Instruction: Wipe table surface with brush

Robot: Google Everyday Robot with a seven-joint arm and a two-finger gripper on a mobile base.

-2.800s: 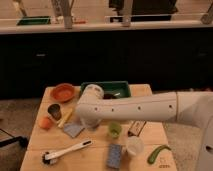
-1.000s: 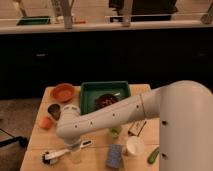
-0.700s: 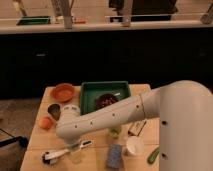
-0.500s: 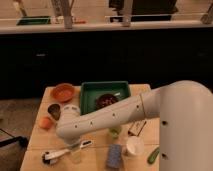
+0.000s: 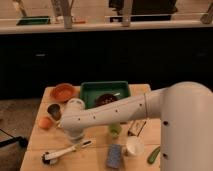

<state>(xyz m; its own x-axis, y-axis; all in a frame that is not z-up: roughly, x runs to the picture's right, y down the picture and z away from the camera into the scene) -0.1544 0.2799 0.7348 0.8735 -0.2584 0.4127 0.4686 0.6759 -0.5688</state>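
The white arm (image 5: 150, 107) is the largest item in view. It enters from the right edge and reaches leftward and down across the table (image 5: 95, 160), covering the middle of the light wooden top. Its rounded wrist end sits over the front-left part of the table, and the gripper (image 5: 75, 138) points downward beneath it, directly above the handle of the brush (image 5: 67, 151). The wrist hides the gripper's lower end, so it cannot be told whether the claw is wide, narrow or closed on the handle. The green tray (image 5: 90, 90) stands at the rear centre of the table and contains a dark bowl (image 5: 105, 99), which the arm partly covers. The brush lies flat near the front-left corner, set at a slant: black bristle head at the lower left, white handle rising to the right, dark tip ending just right of the gripper. An orange bowl (image 5: 62, 92) sits left of the tray. A blue sponge (image 5: 114, 156) lies at the front edge, touching or just beside a white cup (image 5: 134, 147). A grey cup (image 5: 54, 111) stands left of the wrist. A green cup (image 5: 115, 130) stands below the arm. A cucumber (image 5: 152, 155) lies at the front right.
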